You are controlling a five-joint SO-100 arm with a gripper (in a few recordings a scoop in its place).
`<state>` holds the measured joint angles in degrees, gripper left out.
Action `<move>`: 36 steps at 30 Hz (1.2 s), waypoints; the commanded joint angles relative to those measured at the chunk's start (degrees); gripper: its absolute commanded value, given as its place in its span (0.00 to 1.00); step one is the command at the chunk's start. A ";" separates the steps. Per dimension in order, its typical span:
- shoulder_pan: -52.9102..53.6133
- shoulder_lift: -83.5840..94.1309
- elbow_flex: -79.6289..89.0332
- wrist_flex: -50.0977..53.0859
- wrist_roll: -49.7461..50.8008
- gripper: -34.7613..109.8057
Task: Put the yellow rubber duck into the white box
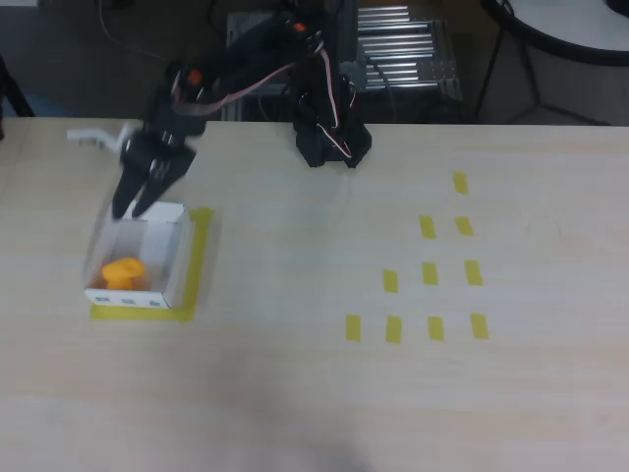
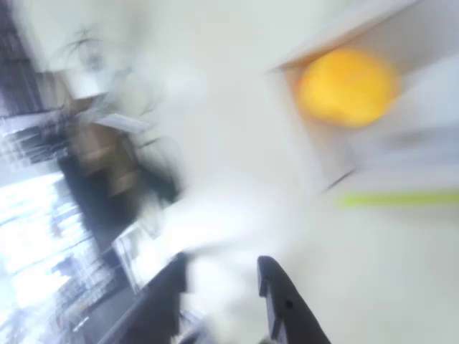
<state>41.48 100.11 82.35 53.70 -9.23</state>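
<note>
Duck in box, arm at box's far edge.
Yellow rubber duck [image 1: 124, 272] lies in white box [image 1: 173, 258], near-left corner, on the yellow tape frame [image 1: 200, 258]; gripper [image 1: 138, 202] empty, jaws apart. Best lift straight up, avoiding the box wall.

Black arm [image 1: 246, 59], red-and-white cables, dark hand [image 1: 138, 192]

My arm reaches left in the overhead view, claw [image 1: 138, 197] pointing down, its two fingers parted and holding nothing.
</note>
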 commanded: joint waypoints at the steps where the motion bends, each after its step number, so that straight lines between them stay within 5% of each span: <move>1: -5.80 22.41 -6.68 1.23 5.80 0.24; 10: -30.06 56.60 33.66 -18.02 16.61 0.24; 22: -39.90 85.78 80.42 -6.68 21.36 0.24; 36: -40.08 90.97 93.69 2.29 20.74 0.24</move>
<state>0.62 188.26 174.55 54.76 11.25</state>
